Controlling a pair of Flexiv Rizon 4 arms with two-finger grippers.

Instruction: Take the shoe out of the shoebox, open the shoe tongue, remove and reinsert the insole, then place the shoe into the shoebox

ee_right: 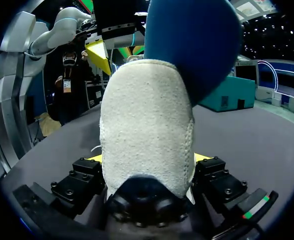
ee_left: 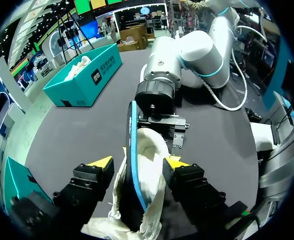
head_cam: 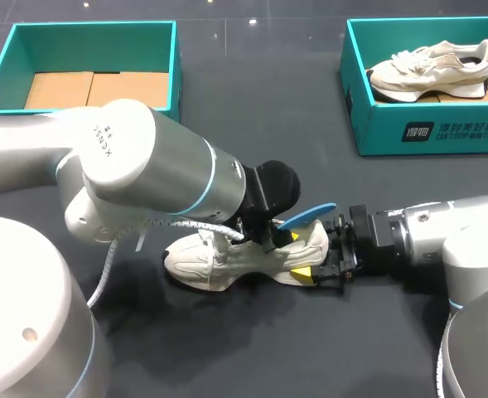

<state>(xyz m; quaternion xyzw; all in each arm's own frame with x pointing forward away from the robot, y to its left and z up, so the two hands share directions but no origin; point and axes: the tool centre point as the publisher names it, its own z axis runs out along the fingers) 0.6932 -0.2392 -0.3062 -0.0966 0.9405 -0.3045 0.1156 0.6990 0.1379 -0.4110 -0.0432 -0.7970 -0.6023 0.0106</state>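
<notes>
A white shoe (head_cam: 219, 257) stands upright on its sole on the dark table, heel toward my right arm. A blue insole (head_cam: 308, 217) sticks out of its opening, standing on edge in the left wrist view as the insole (ee_left: 133, 150). My left gripper (ee_left: 138, 162) straddles the shoe's collar (ee_left: 154, 145); its fingers stand open, with a gap beside one yellow tip. In the head view the left gripper (head_cam: 272, 239) is partly hidden by its own arm. My right gripper (ee_right: 147, 160) is shut on the heel (ee_right: 147, 125), seen low at the shoe's end as the right gripper (head_cam: 318, 267).
An empty teal shoebox (head_cam: 94, 25) with a cardboard floor stands at the back left. A second teal box (head_cam: 426, 133) at the back right holds another pale shoe (head_cam: 430, 70). My two arms meet over the middle of the table.
</notes>
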